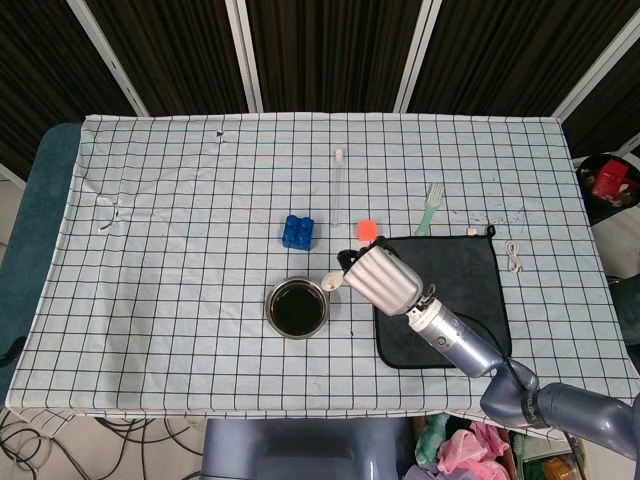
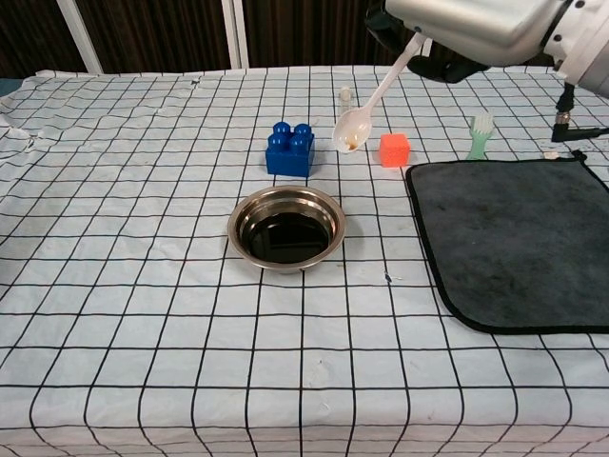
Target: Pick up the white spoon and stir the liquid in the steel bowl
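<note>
One step done: your right hand (image 1: 385, 277) grips the white spoon (image 2: 369, 99) | spoon aloft, scoop just off the steel bowl (image 1: 297, 307) rim at 2 o'clock | left hand just showing at the left edge | left: lower in, stir the dark liquid (image 2: 285, 238).

- Ahead of me, across the top of the frame, stands a wall of dark panels (image 1: 320, 50) split by slanting white bars (image 1: 243, 50).
- My table (image 1: 45, 180) is blue-grey, showing at the left edge under a white cloth with a black grid (image 1: 170, 250).
- At the lower left, dark cables (image 1: 45, 440) lie on a pale floor.
- At the right edge sits something red (image 1: 610, 178) in the dark.
</note>
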Robot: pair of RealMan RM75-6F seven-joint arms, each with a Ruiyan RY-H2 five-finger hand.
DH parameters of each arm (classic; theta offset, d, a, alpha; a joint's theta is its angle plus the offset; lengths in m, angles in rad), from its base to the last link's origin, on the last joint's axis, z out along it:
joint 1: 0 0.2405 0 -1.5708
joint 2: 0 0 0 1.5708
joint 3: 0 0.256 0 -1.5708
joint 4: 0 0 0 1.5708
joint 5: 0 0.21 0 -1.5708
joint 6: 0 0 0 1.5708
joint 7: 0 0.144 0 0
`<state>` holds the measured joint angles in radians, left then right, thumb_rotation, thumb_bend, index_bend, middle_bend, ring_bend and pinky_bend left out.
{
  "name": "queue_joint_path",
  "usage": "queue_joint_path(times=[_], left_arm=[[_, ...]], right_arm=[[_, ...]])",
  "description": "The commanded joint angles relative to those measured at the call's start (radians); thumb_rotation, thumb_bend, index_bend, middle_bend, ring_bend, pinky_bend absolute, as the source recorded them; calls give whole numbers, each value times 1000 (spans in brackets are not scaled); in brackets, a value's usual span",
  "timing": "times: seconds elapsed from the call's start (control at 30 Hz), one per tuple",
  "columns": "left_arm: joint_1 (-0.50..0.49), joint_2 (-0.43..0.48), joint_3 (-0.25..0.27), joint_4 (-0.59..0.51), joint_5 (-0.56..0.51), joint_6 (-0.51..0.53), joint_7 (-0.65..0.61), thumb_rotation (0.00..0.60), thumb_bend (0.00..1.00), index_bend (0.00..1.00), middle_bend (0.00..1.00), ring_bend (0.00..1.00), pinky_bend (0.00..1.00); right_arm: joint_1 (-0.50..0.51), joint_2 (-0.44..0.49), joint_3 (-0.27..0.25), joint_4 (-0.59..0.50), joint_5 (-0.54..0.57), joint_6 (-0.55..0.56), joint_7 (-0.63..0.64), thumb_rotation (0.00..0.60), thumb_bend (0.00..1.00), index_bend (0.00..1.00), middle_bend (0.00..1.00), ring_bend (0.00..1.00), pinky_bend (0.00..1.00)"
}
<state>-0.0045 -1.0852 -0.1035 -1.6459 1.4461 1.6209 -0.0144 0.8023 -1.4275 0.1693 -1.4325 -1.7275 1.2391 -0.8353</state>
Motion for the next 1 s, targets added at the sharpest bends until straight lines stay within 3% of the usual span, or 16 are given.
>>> queue_joint_path(times=[0.03, 1.0], left_arm=[[-1, 0, -1, 2, 2, -1, 0, 600, 192, 98, 5, 0, 0], [0, -1, -12, -2, -22, -8, 6, 600, 192, 98, 5, 0, 0]], right_arm=[[-6, -46, -5, 50, -30, 43, -33, 600, 389, 637, 901, 1000, 1000], [-16, -340, -59, 387, -142, 169, 27, 600, 389, 665, 908, 1000, 1000]])
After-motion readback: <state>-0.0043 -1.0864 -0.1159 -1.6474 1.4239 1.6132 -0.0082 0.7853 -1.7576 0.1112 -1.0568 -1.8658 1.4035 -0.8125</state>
